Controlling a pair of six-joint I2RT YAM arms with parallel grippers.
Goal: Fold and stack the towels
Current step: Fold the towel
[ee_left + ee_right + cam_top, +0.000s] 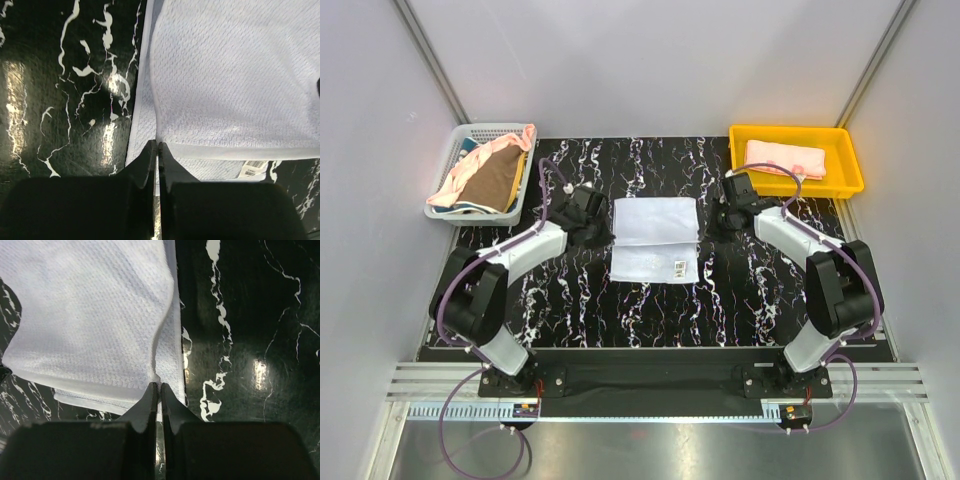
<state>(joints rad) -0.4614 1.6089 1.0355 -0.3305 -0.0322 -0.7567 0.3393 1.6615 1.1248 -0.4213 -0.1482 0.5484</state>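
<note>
White towel [655, 225] sits mid-desk [750, 290], part-folded, with the upper layer's near edge held up off the desk. The upper layer covers the far portion, and a strip of the lower layer with the label [678, 266] sticks out on the near side. It's not square: in both wrist views the upper layer's side edge sits slightly inside the lower one.

Left pincer [592, 228] is at the towel's left edge, right pincer [722, 222] at its right edge. Both wrist cams show the jaws squeezed together with no gap, tips right on the hem corners of the upper layer. My read is that each is nipping a corner with a very thin bite.

Elsewhere, one folded pink towel [785, 158] lies in the yellow tray [847, 160]. The basket towels [485, 178] are heaped unfolded in the mesh basket [448, 165].

Risks from here:
- The bite is shallow, so a corner could slip out on the lift and skew the fold.
- I can't tell whether the lower layer is caught too. If it is, the whole towel drags instead of just the flap.
- If the arms move out of sync, the hem twists and leaves a diagonal crease.
- The desk is glossy, so the towel may slide rather than fold when pulled.
- If the hem is dropped short of the near edge, the label strip stays exposed and the stack goes lumpy.
</note>
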